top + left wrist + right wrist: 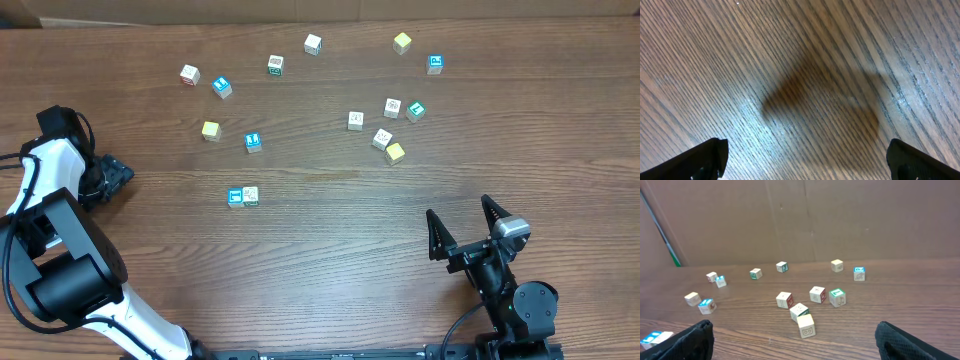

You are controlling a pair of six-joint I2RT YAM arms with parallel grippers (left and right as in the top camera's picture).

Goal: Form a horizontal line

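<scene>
Mid-table, a row is started: blue cube touching white cube, axis left-right. Both the left gripper and right gripper are held wide, empty. Row is sited nearer the left one, on its right.

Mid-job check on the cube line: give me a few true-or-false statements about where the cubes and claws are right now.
1. The left claw and right claw are both open and empty. True.
2. A blue-faced cube and a white cube sit side by side, touching. True.
3. Four cubes already stand in a row. False: only that pair is joined; the other cubes lie scattered.
4. The right claw hangs over the nearest yellow cube. False: it sits well short of it, apart from every cube.
</scene>
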